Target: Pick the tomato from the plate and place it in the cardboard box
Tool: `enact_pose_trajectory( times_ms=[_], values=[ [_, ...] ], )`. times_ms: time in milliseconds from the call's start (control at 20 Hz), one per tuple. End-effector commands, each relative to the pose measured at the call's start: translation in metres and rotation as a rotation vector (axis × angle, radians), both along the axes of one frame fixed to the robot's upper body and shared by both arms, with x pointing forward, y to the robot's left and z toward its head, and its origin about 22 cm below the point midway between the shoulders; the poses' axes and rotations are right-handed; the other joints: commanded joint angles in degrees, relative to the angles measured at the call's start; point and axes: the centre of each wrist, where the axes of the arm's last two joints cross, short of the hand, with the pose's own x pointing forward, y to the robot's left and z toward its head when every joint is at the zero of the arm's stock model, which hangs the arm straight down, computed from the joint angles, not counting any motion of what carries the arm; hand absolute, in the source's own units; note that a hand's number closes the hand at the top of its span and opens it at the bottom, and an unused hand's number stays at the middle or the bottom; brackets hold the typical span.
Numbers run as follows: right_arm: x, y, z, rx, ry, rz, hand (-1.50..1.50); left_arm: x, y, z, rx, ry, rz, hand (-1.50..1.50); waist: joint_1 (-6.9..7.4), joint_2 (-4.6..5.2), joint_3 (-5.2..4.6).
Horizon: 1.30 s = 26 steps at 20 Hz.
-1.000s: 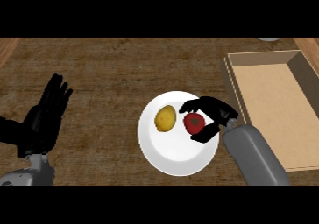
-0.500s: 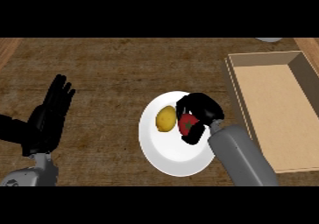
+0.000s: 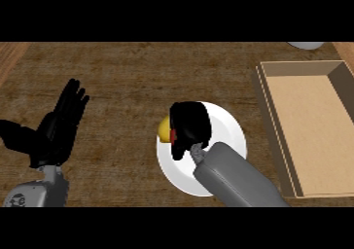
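Our right hand [image 3: 190, 125] curls over the tomato [image 3: 175, 136] on the plate [image 3: 230, 131], fingers closing round it, so we have the lift and the carry to the box [image 3: 316, 131] left.

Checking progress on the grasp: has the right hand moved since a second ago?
Yes. The right hand has shifted left across the plate, away from the cardboard box, and now covers the tomato.

Tomato [image 3: 175, 135] (mostly under robot hand [image 3: 190, 125])
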Motion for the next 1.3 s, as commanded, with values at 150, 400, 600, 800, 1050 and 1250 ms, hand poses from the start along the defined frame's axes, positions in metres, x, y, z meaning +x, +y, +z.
enact_pose_trajectory(
  times_ms=[150,400,600,800,1050,1250],
  values=[
    [-0.038,0.056,0.050,-0.070,-0.169,0.022,1.50,-0.006,-0.002,-0.001,0.009,-0.006,0.021,0.00,-1.04,-0.12,0.03],
    [-0.053,0.071,0.094,0.079,-0.262,-0.032,1.50,-0.015,0.011,-0.006,0.008,0.009,0.010,0.00,-0.74,-0.15,0.00],
    [-0.033,0.064,0.136,0.189,-0.393,-0.202,1.50,-0.011,0.014,-0.003,0.001,0.000,0.036,0.00,-1.89,-0.39,0.02],
    [-0.017,0.050,0.154,0.204,-0.488,-0.339,1.50,-0.010,0.015,0.003,-0.005,0.004,0.048,0.00,-2.89,-0.54,0.07],
    [-0.013,0.015,0.178,0.212,-0.516,-0.457,1.50,-0.017,0.018,-0.013,-0.014,0.008,0.065,0.00,-3.63,-0.61,0.05],
    [0.003,-0.020,0.158,0.187,-0.482,-0.512,1.50,-0.012,-0.001,-0.002,-0.010,0.012,0.046,0.00,-3.30,-0.25,0.10]
  ],
)
